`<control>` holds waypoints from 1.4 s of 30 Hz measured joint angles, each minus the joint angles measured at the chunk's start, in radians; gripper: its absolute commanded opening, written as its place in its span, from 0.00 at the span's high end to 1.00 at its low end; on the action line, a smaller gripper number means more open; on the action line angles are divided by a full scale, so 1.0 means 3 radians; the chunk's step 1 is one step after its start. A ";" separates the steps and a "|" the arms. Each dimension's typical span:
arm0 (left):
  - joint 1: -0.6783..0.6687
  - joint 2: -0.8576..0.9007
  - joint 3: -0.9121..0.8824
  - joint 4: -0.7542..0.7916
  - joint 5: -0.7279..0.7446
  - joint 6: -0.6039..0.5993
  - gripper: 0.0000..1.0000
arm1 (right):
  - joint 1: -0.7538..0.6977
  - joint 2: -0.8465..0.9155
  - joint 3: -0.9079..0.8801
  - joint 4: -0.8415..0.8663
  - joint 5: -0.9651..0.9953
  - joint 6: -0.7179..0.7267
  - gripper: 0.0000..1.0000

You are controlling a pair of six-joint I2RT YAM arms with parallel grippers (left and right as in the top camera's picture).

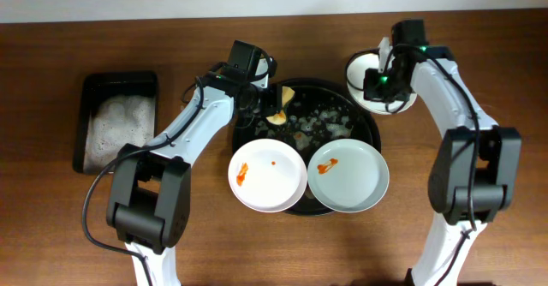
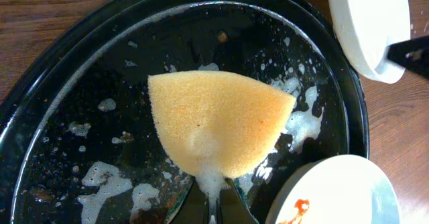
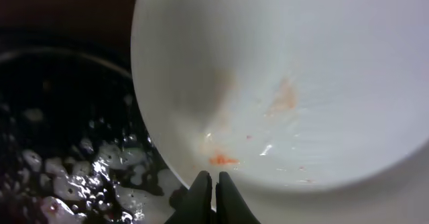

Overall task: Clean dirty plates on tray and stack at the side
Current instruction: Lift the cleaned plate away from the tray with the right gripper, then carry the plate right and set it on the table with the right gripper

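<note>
Two red-smeared plates [image 1: 267,175] [image 1: 348,175] are left on the tray [image 1: 342,93], a faintly stained third plate [image 3: 288,70] is pinched at its edge by the right gripper [image 3: 214,190], the sponge [image 2: 218,120] clenched by the left gripper [image 2: 213,198], nothing stacked.

Left hand [image 2: 213,196] and right hand [image 3: 214,187] pinched closed.

Three white plates out there: near-left plate [image 1: 267,176], near-right plate [image 1: 348,175], far plate [image 1: 358,70] (two carry bright red smears). One yellow sponge [image 2: 218,120], one round tray [image 2: 87,63], one black bin [image 1: 119,82] off left.
</note>
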 measured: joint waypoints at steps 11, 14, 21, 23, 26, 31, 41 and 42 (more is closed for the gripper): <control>0.0000 0.0000 0.0000 0.0000 0.0025 0.0000 1.00 | 0.0380 0.0025 0.0000 -0.0155 -0.0062 -0.0371 0.54; 0.0000 0.0000 0.0000 0.0000 0.0027 0.0000 1.00 | 0.0306 0.0006 0.0000 -0.0015 0.0109 -0.0454 0.88; 0.0000 0.0000 0.0000 0.0000 0.0027 0.0000 1.00 | -0.0022 -0.0004 0.0000 0.0094 0.0113 -0.0477 0.91; 0.0000 0.0000 0.0000 0.0000 0.0028 0.0000 1.00 | -0.0015 -0.0004 0.0000 0.0139 0.0116 -0.0477 0.92; 0.0000 0.0000 0.0000 0.0000 0.0034 -0.0001 1.00 | -0.0006 0.0085 0.0009 0.0053 0.0072 -0.0478 0.93; 0.0001 0.0000 0.0000 0.0001 0.0048 0.0000 1.00 | 0.0291 0.0189 0.0010 -0.0165 -0.0217 -0.0741 0.93; 0.0001 0.0000 0.0000 0.0000 0.0052 0.0000 0.99 | 0.0584 0.0085 0.0122 -0.0253 -0.0318 -0.0580 0.55; 0.0001 0.0000 0.0000 0.0000 0.0065 0.0000 0.99 | 0.0501 0.0031 0.0167 -0.0251 -0.0329 -0.0506 0.55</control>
